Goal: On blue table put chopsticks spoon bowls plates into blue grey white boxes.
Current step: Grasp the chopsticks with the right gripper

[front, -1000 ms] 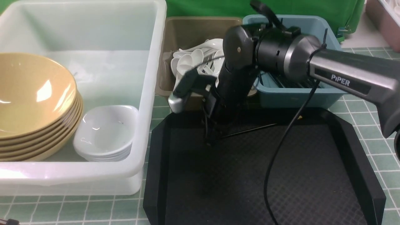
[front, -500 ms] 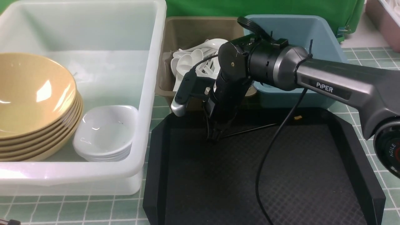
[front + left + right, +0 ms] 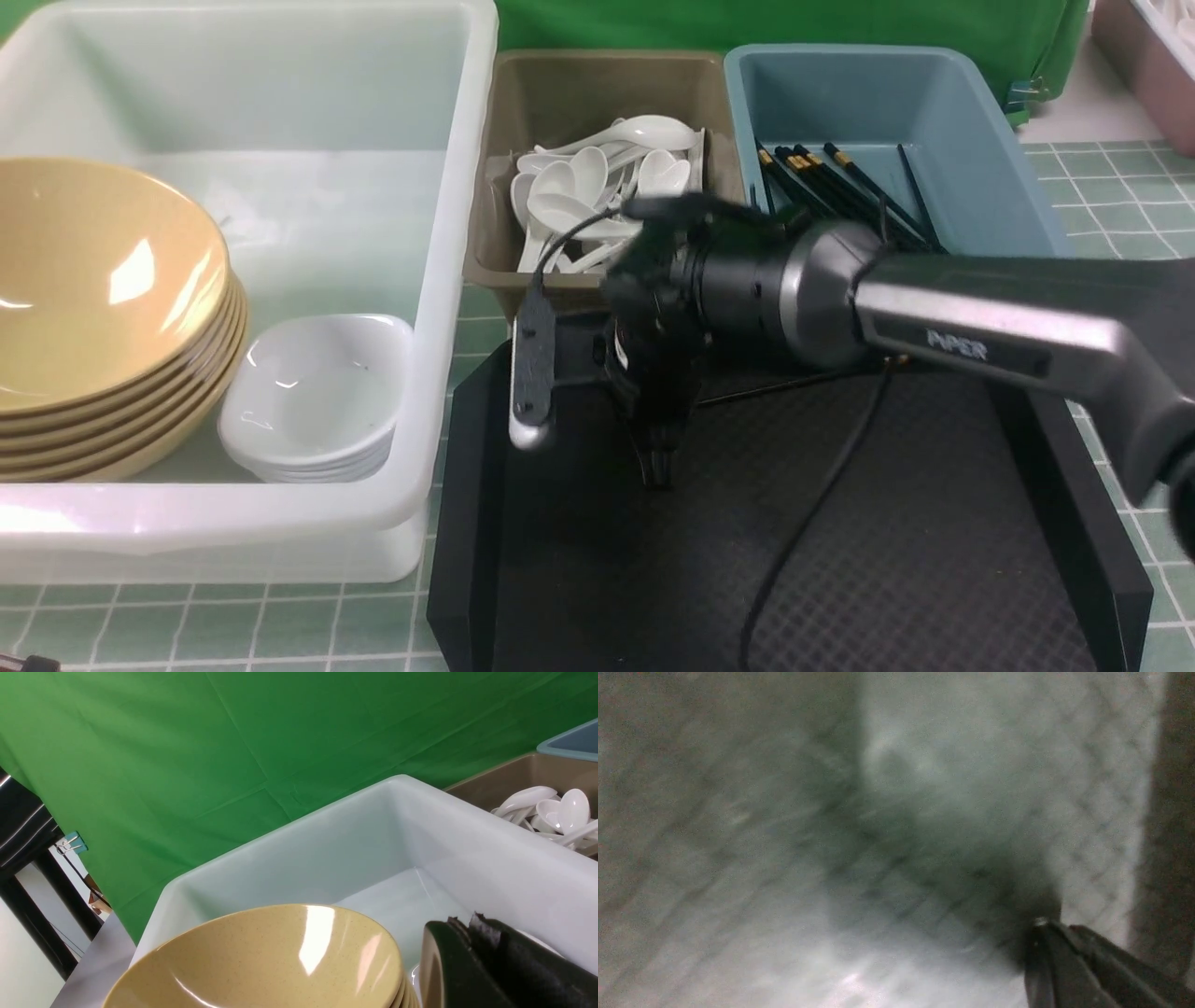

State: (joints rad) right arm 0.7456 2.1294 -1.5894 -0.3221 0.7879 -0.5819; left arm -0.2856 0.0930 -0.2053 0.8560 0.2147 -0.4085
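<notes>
One chopstick (image 3: 766,389) lies on the tray (image 3: 934,523) near its far edge. The other chopsticks (image 3: 822,177) sit in the blue bin (image 3: 990,168) just behind the tray, the spoons (image 3: 579,187) in the grey bin (image 3: 579,89) behind its far left corner, and the bowls (image 3: 93,280) and plates (image 3: 313,401) are stacked side by side in the tub (image 3: 280,84) to its left, all on the tiled bench (image 3: 1102,187). We see the right fingers (image 3: 659,457) pressed together and empty, pointing down over the tray's left half, apart from that chopstick. The left fingers (image 3: 486,961), likewise pressed together, hang near the bowls.
</notes>
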